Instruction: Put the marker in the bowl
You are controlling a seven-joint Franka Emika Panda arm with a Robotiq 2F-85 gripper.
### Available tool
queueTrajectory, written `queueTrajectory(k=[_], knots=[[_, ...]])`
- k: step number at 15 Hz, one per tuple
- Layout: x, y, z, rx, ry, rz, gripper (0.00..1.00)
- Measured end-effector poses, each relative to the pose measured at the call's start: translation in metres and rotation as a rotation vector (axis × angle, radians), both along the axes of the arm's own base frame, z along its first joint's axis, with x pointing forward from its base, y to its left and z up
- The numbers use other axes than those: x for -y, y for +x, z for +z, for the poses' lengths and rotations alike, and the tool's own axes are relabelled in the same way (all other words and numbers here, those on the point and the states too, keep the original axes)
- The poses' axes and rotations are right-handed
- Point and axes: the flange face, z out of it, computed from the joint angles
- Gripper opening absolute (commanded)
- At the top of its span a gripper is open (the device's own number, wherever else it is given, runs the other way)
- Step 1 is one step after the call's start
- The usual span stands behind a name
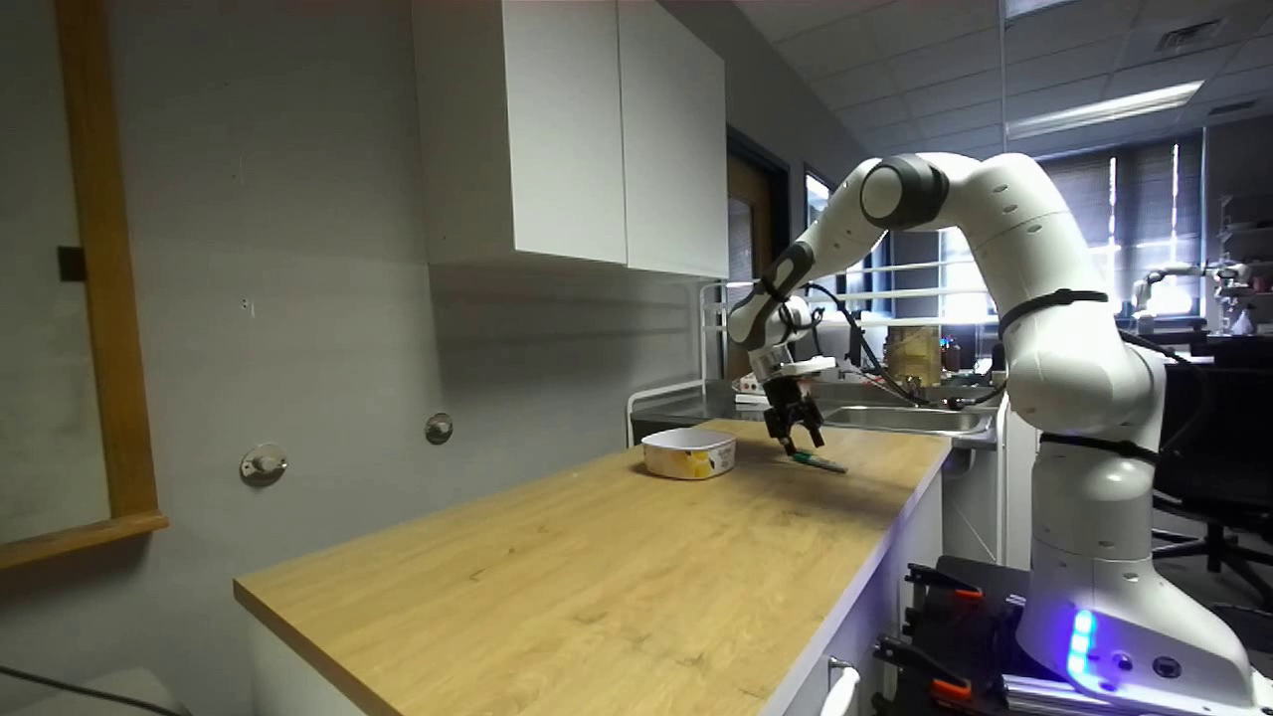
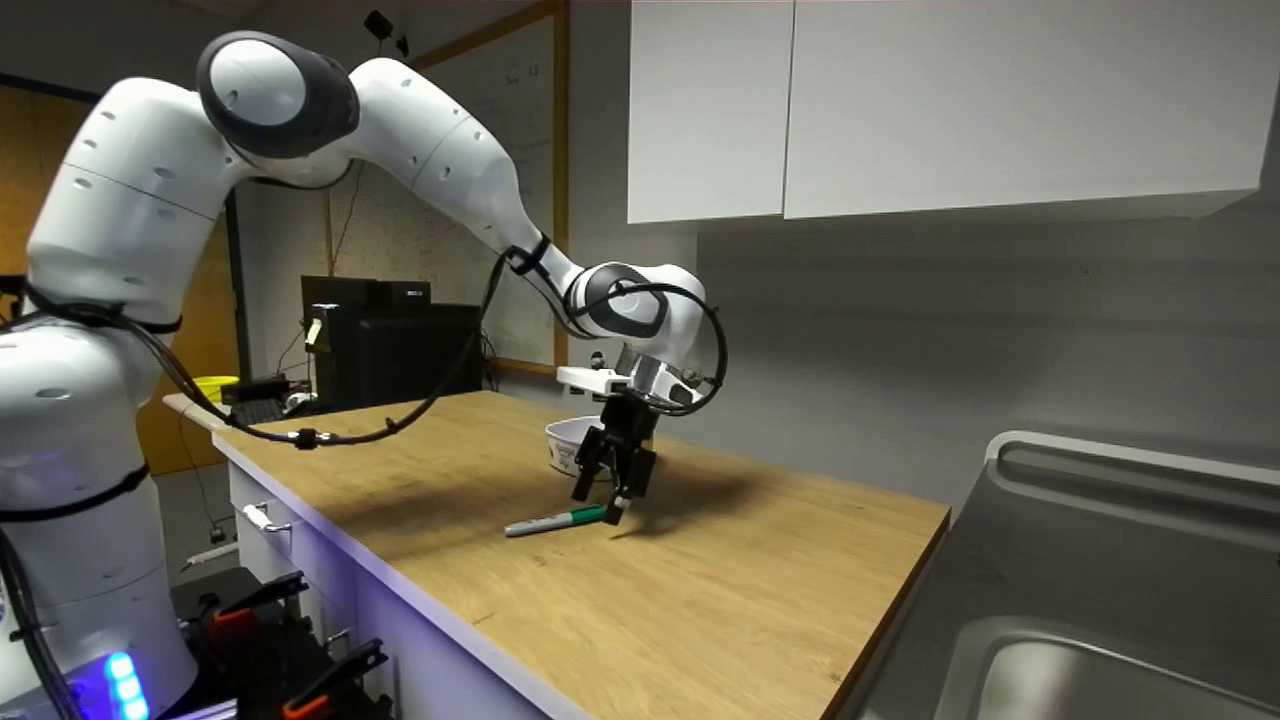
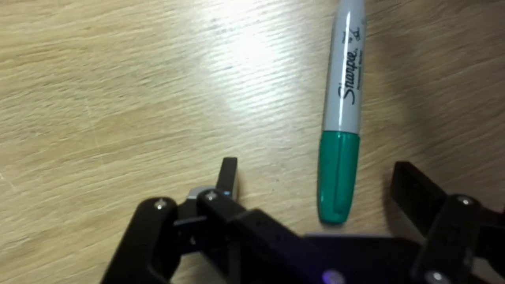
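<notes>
"Bowl (image 1: 689, 460) first, from the left in an exterior view, standing upright on the wooden counter (image 1: 597, 577). So, are we finished?"

"Hardly. Next along hangs the gripper (image 1: 804, 445), fingers spread, pinching nothing. Then, stretching rightward from its fingertips and shown large in the wrist view, the marker (image 3: 344, 114), lying flat on the counter, outside the bowl."

"What counts as done, then?"

"The lining-up, I'd judge, or most of it. Cross the wrist view from the left: a finger, a strip of counter, the green cap, another strip, the opposite finger. Neither finger seems to touch the cap. How high the tips stand above the counter, I can't tell."

"And what's left?"

"Everything after that: lowering, if needed, closing on the cap end, lifting, carrying it over to the bowl, letting go."

"How does the marker look?"

"Slim, straight, cap on. The cap is glossy green, the barrel pale grey. Across the barrel, left to right in the wrist view: a bright streak of glare, the black 'Sharpie' script, then print too fine to read. Its far end runs out past the top edge there; both exterior views show it."
</notes>
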Motion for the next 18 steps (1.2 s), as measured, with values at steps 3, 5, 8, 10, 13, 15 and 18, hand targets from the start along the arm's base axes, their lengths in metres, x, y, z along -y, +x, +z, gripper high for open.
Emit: queueTrajectory(k=[3, 5, 8, 10, 13, 15, 18], knots=[[0.002, -0.004, -0.009, -0.016, 0.007, -0.007, 1.0], [0.004, -0.007, -0.015, -0.028, 0.013, -0.012, 1.0], [0.005, -0.01, -0.019, -0.034, 0.021, -0.017, 0.75], [0.005, -0.01, -0.019, -0.033, 0.023, -0.02, 0.68], [0.007, -0.01, -0.014, -0.027, 0.021, -0.023, 0.44], [0.008, -0.011, -0.009, -0.02, 0.021, -0.028, 0.28], [0.007, -0.011, -0.006, -0.017, 0.029, -0.034, 0.07]])
